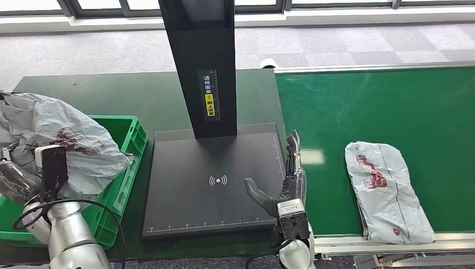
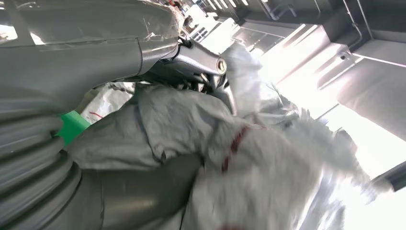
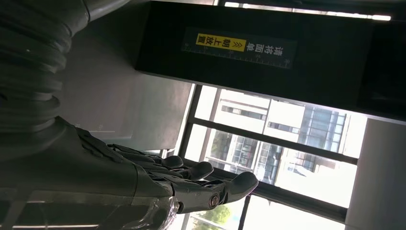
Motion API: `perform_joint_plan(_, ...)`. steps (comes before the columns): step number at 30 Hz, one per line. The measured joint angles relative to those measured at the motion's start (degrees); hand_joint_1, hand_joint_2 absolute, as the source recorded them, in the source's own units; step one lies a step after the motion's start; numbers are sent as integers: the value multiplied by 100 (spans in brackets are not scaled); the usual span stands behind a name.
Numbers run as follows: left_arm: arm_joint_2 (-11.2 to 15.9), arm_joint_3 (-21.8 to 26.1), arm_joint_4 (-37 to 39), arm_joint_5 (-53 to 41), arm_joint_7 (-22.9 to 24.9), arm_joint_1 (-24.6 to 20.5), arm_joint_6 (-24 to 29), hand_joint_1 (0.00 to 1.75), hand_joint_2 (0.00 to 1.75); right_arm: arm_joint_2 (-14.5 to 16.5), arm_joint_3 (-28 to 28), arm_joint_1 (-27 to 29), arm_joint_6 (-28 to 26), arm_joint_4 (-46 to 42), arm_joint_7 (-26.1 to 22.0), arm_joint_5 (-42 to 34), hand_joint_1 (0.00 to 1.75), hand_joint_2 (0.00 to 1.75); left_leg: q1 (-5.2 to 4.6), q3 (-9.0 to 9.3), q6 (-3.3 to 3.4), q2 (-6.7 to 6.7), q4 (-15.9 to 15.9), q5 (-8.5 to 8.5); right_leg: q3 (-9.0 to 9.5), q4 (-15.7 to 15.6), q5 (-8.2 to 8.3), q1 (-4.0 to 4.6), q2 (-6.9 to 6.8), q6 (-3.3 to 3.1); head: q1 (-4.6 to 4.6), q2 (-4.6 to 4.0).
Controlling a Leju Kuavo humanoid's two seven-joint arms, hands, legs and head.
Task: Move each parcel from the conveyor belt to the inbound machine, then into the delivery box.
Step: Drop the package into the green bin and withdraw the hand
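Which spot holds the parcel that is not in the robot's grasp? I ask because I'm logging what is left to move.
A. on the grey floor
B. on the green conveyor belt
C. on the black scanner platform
B: the loose parcel lies flat on the conveyor belt, right of the open right hand.

Grey parcel [image 1: 387,190] flat on conveyor belt [image 1: 381,106] — another [image 1: 67,140] over delivery box [image 1: 127,147].

Left robot hand [image 1: 14,182] lying mostly hidden under crumpled grey parcel [image 1: 61,140]; grip not resolvable. Parcel also covering much of green delivery box [image 1: 130,147], itself running off the frame edge. Parcel print smearing into red blur in left wrist view.
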Motion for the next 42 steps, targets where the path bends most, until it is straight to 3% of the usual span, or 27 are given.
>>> perform_joint_plan(5, 0, 233, 6, 113, 0, -96, 0, 0, 175, 2, 0, 4, 68, 0, 0, 35, 0, 175, 0, 0, 0, 0, 0, 0, 1, 0, 0, 1, 0, 0, 1, 0)
perform_joint_plan(10, 0, 281, -258, 926, -2, -53, 0, 0, 175, 11, -2, 11, 108, 9, 0, 80, 0, 175, 2, 0, -1, 2, 0, 0, 0, 1, 0, 1, 1, -1, 0, 0)
perform_joint_plan(20, -9, -167, -1280, 2207, -14, 371, 0, 0, 175, 15, -72, 24, -16, 20, 0, 3, 0, 175, 2, 0, -1, 2, 0, 0, -1, 0, 0, 1, 1, -1, 1, 0)
perform_joint_plan(23, -10, -314, -1487, 2342, -16, 436, 0, 0, 44, 15, -83, 26, -35, 20, 0, -2, 0, 175, 2, 1, -1, 1, 0, 0, 0, 0, 0, 1, 0, -1, 0, 0)
perform_joint_plan(24, -11, -350, -1547, 2391, -16, 456, 0, 0, 44, 15, -84, 26, -44, 20, 0, -2, 0, 175, 2, 1, -1, 1, 0, 0, -1, 1, 1, 1, 0, -2, 0, 0)
perform_joint_plan(27, -16, -559, -1810, 2821, -17, 581, 0, 0, 175, 16, -117, 33, -136, 18, 0, 0, 0, 175, 2, 3, -1, 5, 0, 0, -3, 1, 2, 2, 2, -5, 0, 0)
perform_joint_plan(32, -29, -1554, -2203, 4088, -18, 1075, -9, 0, 175, 30, -345, 76, -360, 13, 0, 91, 0, 175, 1, 0, -1, -2, 0, 0, -2, 0, 2, 1, -3, -5, 0, 0)
perform_joint_plan(37, -71, -2642, -2267, 4671, -9, 1468, -169, 0, 175, 58, -714, 35, -513, 78, 125, 618, 0, 175, -1, 1, 1, 0, 1, -1, -4, -1, 3, -8, -6, -3, 0, 0)
perform_joint_plan(39, -82, -3246, -2250, 5213, 21, 1690, -860, 0, 175, 63, -1007, -186, -856, 333, 424, 1275, 0, 175, -3, 0, 2, 1, 2, 0, -3, -1, 5, -9, -5, -1, 0, 0)
perform_joint_plan(42, -46, -4225, -2238, 5968, 11, 2011, -2400, 0, 175, 23, -1573, -744, -1433, 1083, 955, 2355, 0, 175, -3, -1, 6, 0, 4, 4, 0, -2, 12, -12, -5, 7, 1, 0)
